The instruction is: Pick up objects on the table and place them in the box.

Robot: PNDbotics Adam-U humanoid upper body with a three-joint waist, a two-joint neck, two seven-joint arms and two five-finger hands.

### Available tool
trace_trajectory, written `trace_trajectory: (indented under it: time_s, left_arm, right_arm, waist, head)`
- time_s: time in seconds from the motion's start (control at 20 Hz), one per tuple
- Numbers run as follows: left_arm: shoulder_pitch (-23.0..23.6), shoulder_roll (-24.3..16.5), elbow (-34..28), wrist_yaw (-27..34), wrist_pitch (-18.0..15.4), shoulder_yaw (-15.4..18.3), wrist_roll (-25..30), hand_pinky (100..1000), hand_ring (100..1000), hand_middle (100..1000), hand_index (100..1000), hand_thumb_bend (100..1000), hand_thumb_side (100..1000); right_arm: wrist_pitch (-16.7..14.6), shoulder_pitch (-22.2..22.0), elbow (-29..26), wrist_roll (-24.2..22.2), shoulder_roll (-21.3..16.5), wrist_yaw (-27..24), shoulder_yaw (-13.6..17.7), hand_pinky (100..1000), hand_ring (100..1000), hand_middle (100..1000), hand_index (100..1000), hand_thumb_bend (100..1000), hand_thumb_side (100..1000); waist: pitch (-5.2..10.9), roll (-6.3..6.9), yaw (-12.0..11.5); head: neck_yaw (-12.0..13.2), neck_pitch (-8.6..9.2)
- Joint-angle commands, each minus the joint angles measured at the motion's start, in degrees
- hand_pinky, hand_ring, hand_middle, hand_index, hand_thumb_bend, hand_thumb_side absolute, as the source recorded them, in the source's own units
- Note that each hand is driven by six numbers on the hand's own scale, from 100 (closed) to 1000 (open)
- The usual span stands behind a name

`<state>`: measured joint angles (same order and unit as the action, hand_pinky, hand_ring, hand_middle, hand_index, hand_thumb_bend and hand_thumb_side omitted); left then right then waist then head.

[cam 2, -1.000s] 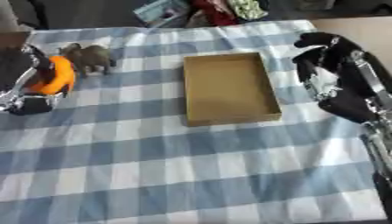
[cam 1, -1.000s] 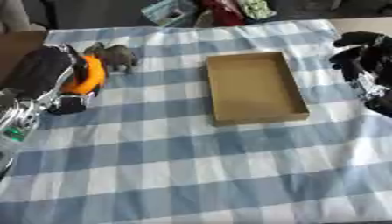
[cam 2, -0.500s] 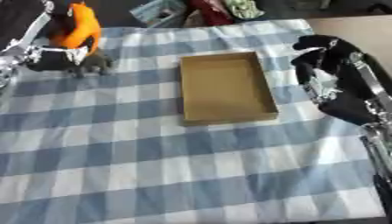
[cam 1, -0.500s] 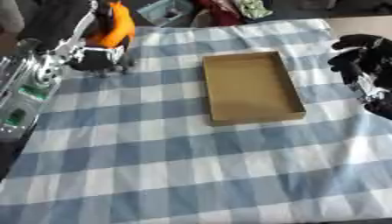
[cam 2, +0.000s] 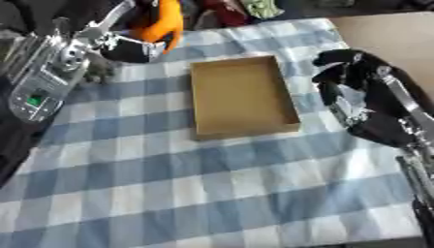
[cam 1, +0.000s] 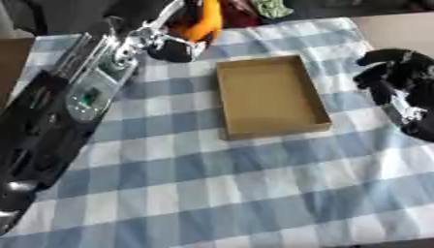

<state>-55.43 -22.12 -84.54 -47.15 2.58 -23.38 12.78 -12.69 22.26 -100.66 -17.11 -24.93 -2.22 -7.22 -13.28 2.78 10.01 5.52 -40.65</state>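
Observation:
My left hand (cam 1: pixel 172 47) is raised over the far left of the table, shut on an orange object (cam 1: pixel 203 22). It hangs just beyond the far-left corner of the shallow cardboard box (cam 1: pixel 270 94), which lies with nothing in it at the middle of the checked cloth. A small grey toy (cam 2: pixel 100 72) lies on the cloth below my left forearm, mostly hidden in the left eye view. My right hand (cam 2: pixel 346 80) hovers at the box's right side, fingers relaxed and holding nothing.
A blue-and-white checked cloth (cam 1: pixel 254 184) covers the table. Green and red items (cam 1: pixel 273 7) lie past the far edge. Bare brown tabletop (cam 2: pixel 386 29) shows at the far right. My left forearm (cam 1: pixel 76 101) crosses the left side.
My left hand has lifted the orange object off the cloth at the left and carried it up and right, towards the box's far corner. The right hand has stayed put.

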Motion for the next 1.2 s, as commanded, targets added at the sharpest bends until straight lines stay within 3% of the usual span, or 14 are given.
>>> trace_trajectory:
  time_s: [0.05, 0.6, 1.2]
  left_arm:
    - [-2.8, 1.8, 3.3, -1.2, -2.4, -1.2, 0.6, 418, 264, 226, 351, 268, 100]
    - [-4.6, 8.2, 13.3, -6.7, -7.2, -2.5, -2.0, 427, 285, 249, 373, 283, 100]
    - [-4.1, 10.7, 15.5, -4.9, -10.2, -4.0, -1.6, 456, 338, 302, 425, 353, 122]
  right_arm:
    - [-0.1, 1.1, -0.2, -1.7, -0.4, -0.6, -0.9, 657, 678, 732, 809, 185, 472]
    - [-0.6, 2.7, 0.2, -7.4, 0.2, -1.4, -4.8, 657, 673, 722, 787, 199, 496]
    - [-0.8, 3.2, 0.4, -8.2, 0.1, -1.3, -5.1, 657, 672, 719, 788, 195, 510]
  waist:
    - [0.73, -0.11, 0.5]
    - [-0.53, 0.25, 4.7]
    - [-1.41, 0.75, 7.2]
  head:
    - [0.6, 0.93]
    - [2.5, 2.13]
    - [3.2, 2.65]
